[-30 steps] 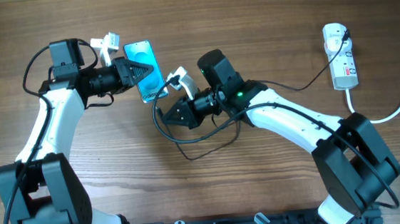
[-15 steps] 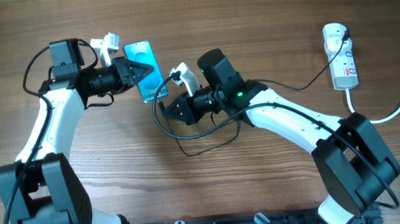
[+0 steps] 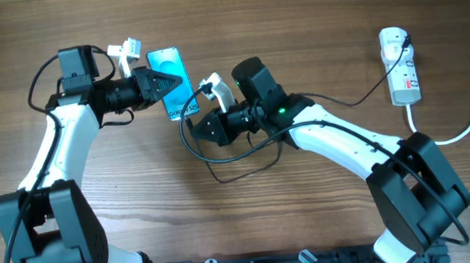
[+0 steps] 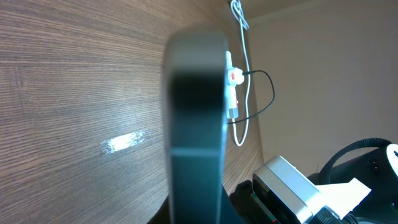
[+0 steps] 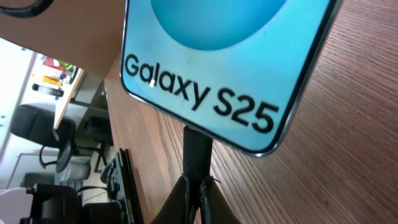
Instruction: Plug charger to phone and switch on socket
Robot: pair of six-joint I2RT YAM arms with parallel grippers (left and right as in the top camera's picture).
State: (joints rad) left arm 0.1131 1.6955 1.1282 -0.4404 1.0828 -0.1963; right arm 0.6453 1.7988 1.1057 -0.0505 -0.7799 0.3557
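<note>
The phone (image 3: 172, 79), with a teal screen, is held off the table in my left gripper (image 3: 161, 85), which is shut on it. In the left wrist view the phone (image 4: 196, 118) shows edge-on and blurred. My right gripper (image 3: 201, 124) is shut on the charger connector tip (image 5: 198, 152), which meets the phone's bottom edge below the "Galaxy S25" text (image 5: 205, 102). In the right wrist view the gripper (image 5: 195, 183) pinches the black tip. The black cable (image 3: 233, 161) loops over the table. The white socket (image 3: 400, 66) lies far right with the black plug (image 3: 404, 44) in it.
A thick white cord (image 3: 469, 121) runs from the socket along the right edge and up to the far corner. The black cable crosses the table behind my right arm (image 3: 358, 98). The socket also shows small and far in the left wrist view (image 4: 231, 87).
My right gripper has barely moved and still holds the connector at the phone's bottom edge. The left gripper and phone have barely moved.
</note>
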